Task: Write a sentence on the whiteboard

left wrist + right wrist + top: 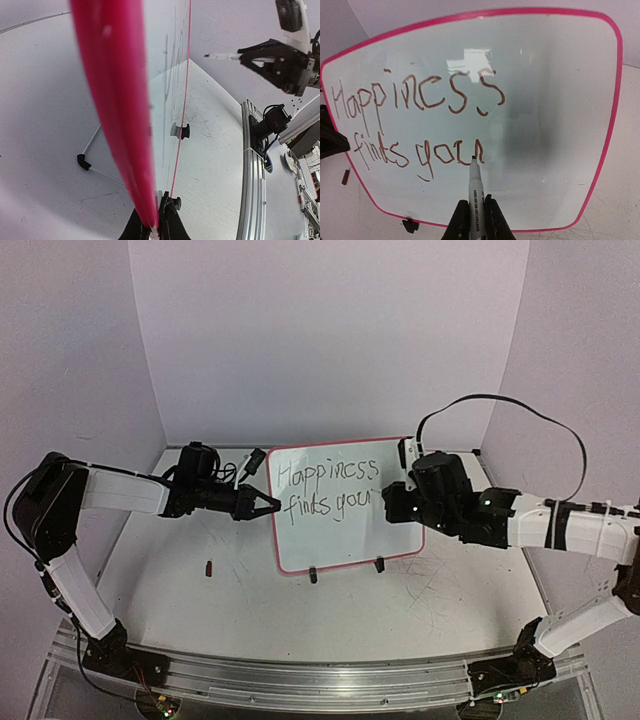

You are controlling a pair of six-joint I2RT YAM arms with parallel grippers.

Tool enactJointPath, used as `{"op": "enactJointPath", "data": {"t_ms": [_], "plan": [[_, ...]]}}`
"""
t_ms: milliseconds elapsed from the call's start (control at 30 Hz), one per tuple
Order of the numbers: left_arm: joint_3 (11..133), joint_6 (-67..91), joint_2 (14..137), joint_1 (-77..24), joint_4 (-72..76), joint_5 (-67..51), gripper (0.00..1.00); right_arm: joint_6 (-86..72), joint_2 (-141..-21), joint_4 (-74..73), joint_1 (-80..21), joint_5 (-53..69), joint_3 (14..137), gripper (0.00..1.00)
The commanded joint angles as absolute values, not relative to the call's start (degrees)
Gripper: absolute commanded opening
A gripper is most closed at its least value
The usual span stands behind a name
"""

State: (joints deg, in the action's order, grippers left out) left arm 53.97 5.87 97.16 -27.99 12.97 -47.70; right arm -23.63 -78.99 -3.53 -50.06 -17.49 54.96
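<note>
Writing is almost done. The right gripper [476, 209] pinches the marker [475, 180], tip ending the sentence [435, 97]. The left gripper [152, 223] clamps the left edge of the whiteboard [340, 535], standing mid table [420, 610]. Next, probably, one small dot.

Enclosed on three sides by plain, matte, pale lilac-grey wall panels: back panel [320, 330], left panel [70, 340] and right panel [585, 330], joined at two vertical corners. Floored by a large flat white tabletop [200, 625], marked with faint grey scribble scratches [450, 585] toward its right side. Bordered along the tabletop's near edge by a ribbed silver aluminium rail [320, 678]. Lit softly and evenly, with faint shadow at the far corners.
</note>
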Motion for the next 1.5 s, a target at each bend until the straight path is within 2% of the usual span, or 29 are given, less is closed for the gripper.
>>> {"op": "enactJointPath", "data": {"t_ms": [0, 467, 933, 1467], "plan": [[51.74, 2.22, 96.68, -28.39, 8.06, -36.37, 0.00, -21.19, -71.44, -0.53, -49.90, -18.34, 58.29, 0.00], [50.30, 2.19, 93.30, -27.46, 4.70, -31.41, 0.02, -15.55, -65.87, -0.55, -49.19, -21.88, 54.85, 0.00], [52.75, 1.51, 92.67, -27.07, 1.02, -28.69, 0.00, -14.79, -76.61, 4.90, -47.15, -6.17, 51.37, 0.00], [53.57, 0.61, 93.54, -27.07, 0.42, -28.68, 0.00, -16.48, -78.40, 3.43, -47.02, -12.32, 51.19, 0.00]]}}
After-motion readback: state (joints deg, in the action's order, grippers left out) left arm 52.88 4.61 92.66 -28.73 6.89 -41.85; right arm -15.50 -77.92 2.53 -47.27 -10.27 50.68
